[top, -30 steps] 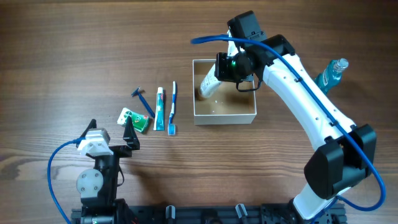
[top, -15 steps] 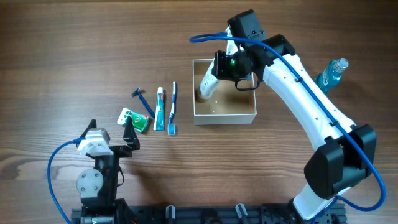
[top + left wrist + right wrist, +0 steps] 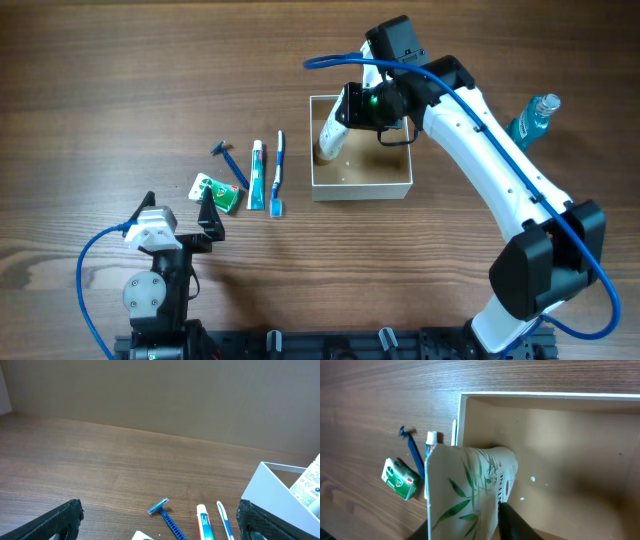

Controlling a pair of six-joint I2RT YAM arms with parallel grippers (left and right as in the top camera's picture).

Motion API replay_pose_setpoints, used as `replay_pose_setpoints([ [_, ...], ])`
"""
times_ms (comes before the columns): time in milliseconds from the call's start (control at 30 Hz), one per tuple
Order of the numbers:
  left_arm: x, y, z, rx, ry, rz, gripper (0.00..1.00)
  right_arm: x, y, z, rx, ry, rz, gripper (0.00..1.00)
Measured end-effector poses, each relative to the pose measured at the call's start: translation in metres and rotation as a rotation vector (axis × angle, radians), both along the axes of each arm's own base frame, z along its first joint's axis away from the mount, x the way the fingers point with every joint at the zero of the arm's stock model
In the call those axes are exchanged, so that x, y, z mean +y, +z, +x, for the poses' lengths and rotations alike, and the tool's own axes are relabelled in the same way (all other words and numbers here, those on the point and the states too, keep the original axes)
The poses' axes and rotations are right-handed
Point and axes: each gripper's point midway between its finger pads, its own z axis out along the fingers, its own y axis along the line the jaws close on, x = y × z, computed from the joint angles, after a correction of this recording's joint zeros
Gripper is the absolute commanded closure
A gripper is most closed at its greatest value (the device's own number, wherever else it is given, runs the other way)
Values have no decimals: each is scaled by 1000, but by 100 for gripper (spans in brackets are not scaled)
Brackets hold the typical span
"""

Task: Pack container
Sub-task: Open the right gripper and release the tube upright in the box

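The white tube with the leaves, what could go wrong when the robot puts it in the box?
1. The white tube leans right beside the container's left wall, so it might snag the thin rim and shove the box.
2. The right gripper holds it by one end. If it is let go at this tilt, it could flop down crookedly and take up room.
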Motion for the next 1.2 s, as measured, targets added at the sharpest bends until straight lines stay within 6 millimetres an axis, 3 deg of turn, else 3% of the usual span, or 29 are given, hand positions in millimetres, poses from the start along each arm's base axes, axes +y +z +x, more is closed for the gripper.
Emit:
replay_pose_setpoints([
  [567,0,0,0,0,0,0,0,9,6,-3,9,27,52,57],
  [967,0,0,0,0,0,0,0,16,32,7,-45,37,91,55],
  [1200,0,0,0,0,0,0,0,21,59,16,-106,40,119,50],
])
